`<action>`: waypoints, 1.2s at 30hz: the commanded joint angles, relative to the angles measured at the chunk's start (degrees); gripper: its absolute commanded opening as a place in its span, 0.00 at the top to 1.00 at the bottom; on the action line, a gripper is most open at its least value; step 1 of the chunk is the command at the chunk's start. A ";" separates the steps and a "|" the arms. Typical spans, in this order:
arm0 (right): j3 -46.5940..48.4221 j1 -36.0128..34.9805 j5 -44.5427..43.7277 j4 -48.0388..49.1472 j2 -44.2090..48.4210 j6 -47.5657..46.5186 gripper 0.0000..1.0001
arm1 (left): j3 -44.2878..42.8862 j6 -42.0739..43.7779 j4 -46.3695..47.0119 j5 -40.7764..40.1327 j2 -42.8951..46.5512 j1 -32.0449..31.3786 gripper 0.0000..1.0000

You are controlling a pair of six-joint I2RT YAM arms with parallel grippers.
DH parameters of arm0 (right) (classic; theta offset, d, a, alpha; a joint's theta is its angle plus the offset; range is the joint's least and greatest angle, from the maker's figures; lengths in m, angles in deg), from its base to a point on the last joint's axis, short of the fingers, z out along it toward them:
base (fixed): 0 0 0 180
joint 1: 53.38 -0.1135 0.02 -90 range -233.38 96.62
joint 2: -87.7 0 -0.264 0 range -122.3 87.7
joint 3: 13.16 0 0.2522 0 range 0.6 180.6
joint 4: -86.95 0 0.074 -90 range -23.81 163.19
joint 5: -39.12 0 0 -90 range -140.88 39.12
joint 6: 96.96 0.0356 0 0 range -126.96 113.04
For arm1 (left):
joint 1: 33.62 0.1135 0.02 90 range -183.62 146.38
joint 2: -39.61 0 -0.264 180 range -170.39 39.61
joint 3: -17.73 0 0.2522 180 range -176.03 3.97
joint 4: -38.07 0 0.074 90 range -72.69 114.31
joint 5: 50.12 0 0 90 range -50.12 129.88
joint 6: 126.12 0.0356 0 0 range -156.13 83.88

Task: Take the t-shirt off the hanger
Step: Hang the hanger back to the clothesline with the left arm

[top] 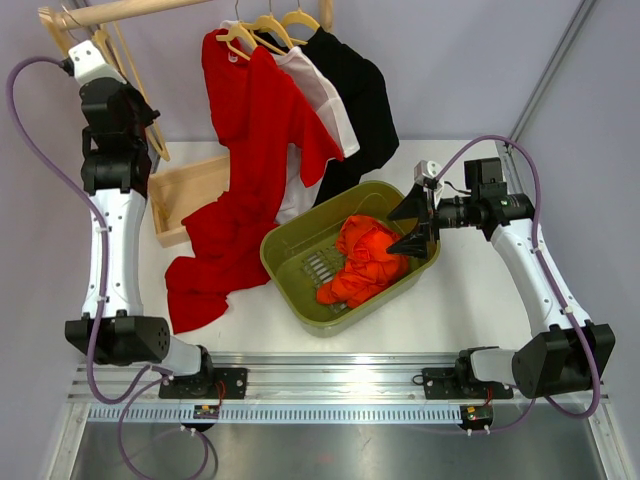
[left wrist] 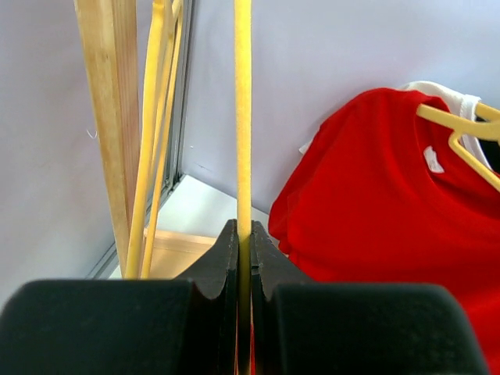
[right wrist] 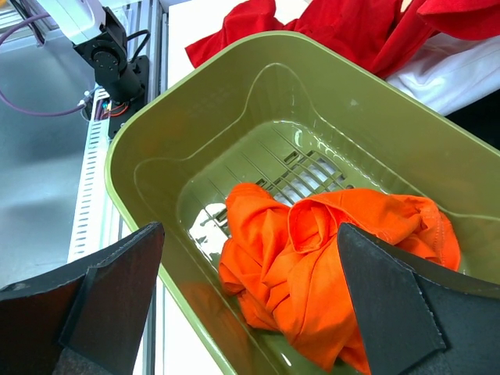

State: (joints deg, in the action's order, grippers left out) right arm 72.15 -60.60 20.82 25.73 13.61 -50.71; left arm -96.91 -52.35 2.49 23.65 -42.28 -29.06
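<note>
Evidently the left gripper (left wrist: 244, 234) is clamped tight on a thin yellow hanger (left wrist: 243, 117), holding it upright beside the wooden rack post (left wrist: 109, 117), probably so that it can be parked with the other yellow hangers (left wrist: 152, 141) leaning there. No cloth hangs below the jaws. The orange t-shirt (right wrist: 312, 258) lies crumpled in the olive basin (right wrist: 195, 94), free of any hanger. The right gripper (right wrist: 250, 230) is spread wide and empty directly above it, which suggests the drop is done. A red t-shirt (top: 250, 130) hangs at the back, its hem trailing on the table (top: 470, 300).
</note>
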 commanded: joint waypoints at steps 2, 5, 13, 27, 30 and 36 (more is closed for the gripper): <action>-0.44 0.81 1.60 0.44 1.05 -0.73 0.01 | -7.04 -0.73 0.92 2.86 -4.15 1.42 1.00; -0.45 1.25 1.86 0.53 1.05 -0.55 0.01 | -7.75 -1.35 0.12 4.18 -6.61 2.21 1.00; -0.71 1.77 2.13 0.70 0.78 -0.55 0.00 | -7.49 -1.61 -1.64 8.05 -9.43 4.32 1.00; -0.97 3.09 2.48 0.79 1.05 -0.73 0.01 | 1.29 -4.95 1.08 17.88 3.99 5.20 0.23; -0.97 3.62 2.48 0.62 0.87 -1.16 0.01 | 6.30 -6.00 1.34 21.67 10.57 5.11 0.18; -0.97 4.15 1.78 0.00 0.52 -2.30 0.01 | 22.72 -6.98 1.44 25.63 25.09 5.11 0.12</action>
State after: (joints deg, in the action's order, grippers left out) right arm 71.25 -56.99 21.43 25.73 13.61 -51.23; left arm -80.12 -58.30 2.66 44.85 -22.11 -24.26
